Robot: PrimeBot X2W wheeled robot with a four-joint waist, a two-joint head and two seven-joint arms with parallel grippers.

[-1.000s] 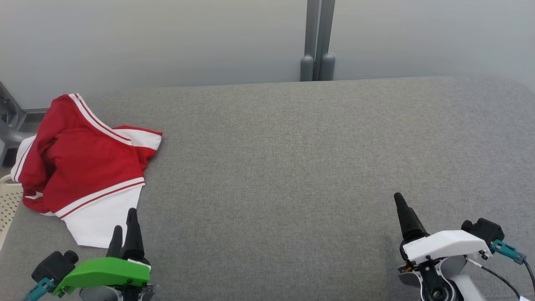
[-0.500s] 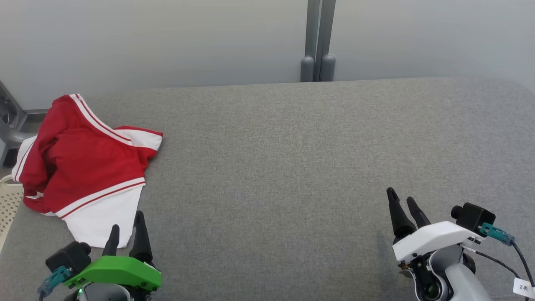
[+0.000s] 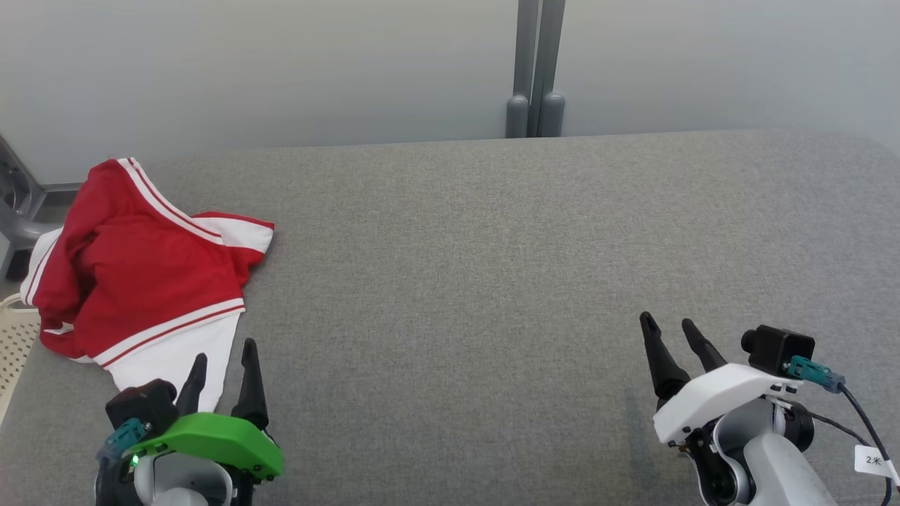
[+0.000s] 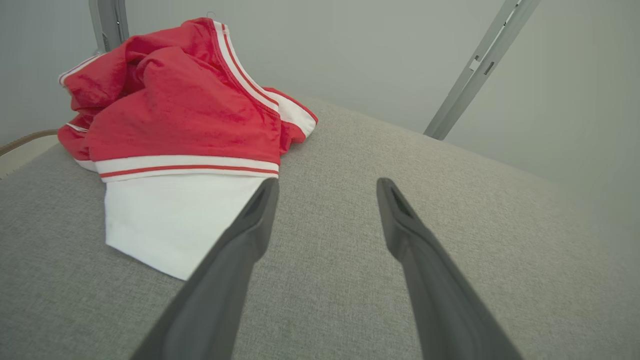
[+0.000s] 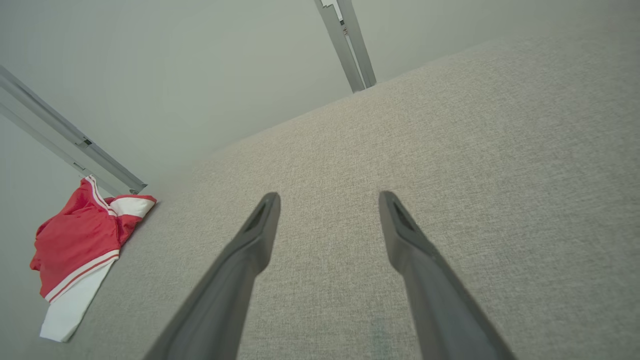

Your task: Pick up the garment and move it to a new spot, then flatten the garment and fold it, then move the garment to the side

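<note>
1. The garment (image 3: 133,274), red with white bands and a white panel, is lying crumpled at the far left edge of the grey table (image 3: 492,281). Nothing is gripping it, so the pick-up is, in my judgement, not yet begun.
2. The left gripper (image 3: 223,351) is hovering just beside the garment's near white hem. Its fingers are spread wide and holding nothing. That spread, aimed at the loose hem, is looking like readiness to take the cloth at its thinnest, flattest part rather than at the bunched red heap.
3. The right gripper (image 3: 666,320) is sitting well apart from the garment, across the bare table, with its fingers also parted wide and empty. It is probably waiting there because the garment is lying on the other arm's side.
4. The left wrist view is showing what the head view is flattening: the red part is standing up in folds, while the white panel is lying flat, with one finger crossing its corner. Whether that finger is touching the cloth, I cannot tell.
5. The head view is showing a cream perforated thing (image 3: 14,344) just past the garment's outer edge.
6. The right wrist view is showing the garment far off to one side, with open table between. That stretch is looking like room for a new spot.
</note>
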